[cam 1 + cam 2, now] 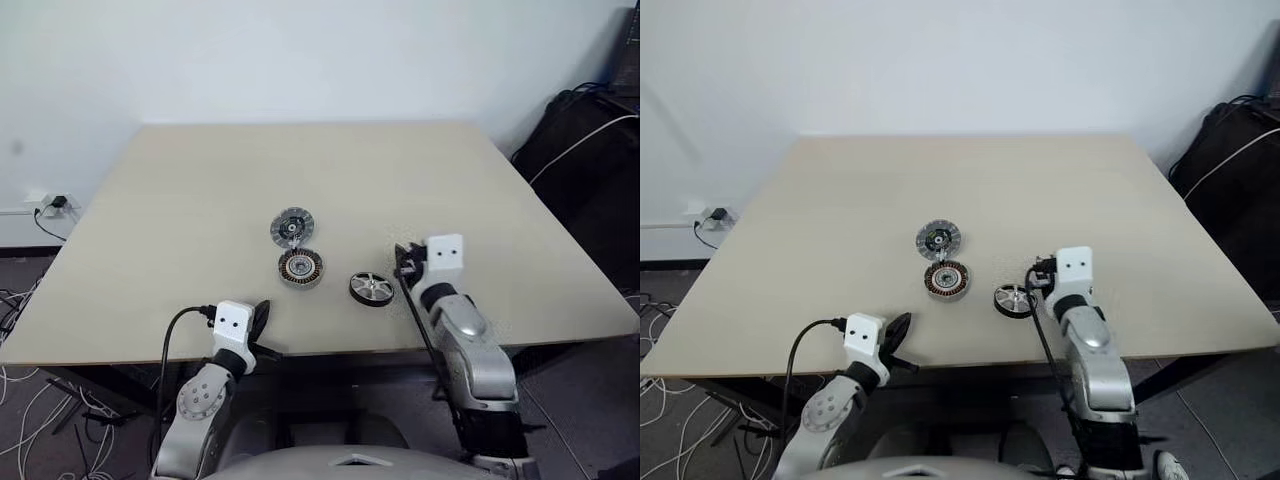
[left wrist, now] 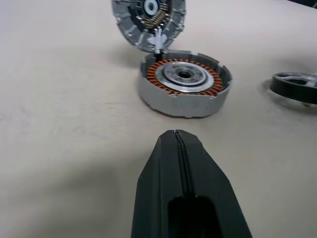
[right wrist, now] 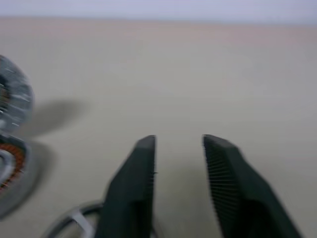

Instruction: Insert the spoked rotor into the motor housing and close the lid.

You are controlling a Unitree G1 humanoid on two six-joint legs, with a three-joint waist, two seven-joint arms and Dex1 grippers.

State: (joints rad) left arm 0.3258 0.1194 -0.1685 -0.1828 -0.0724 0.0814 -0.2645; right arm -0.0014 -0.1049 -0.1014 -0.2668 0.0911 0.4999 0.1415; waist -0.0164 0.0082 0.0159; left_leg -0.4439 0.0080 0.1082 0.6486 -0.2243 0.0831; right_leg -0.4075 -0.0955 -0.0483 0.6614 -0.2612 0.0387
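Rotor [image 1: 372, 288] just left of right tool [image 3: 178, 148]

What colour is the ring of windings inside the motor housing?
Copper-orange, around a silvery centre; the motor housing shows best in the left wrist view.

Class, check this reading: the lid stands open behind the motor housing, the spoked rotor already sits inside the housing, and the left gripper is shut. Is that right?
One detail is wrong. The spoked rotor lies on the table, apart from the motor housing, as the left eye view shows. The lid is open and the left gripper is shut.
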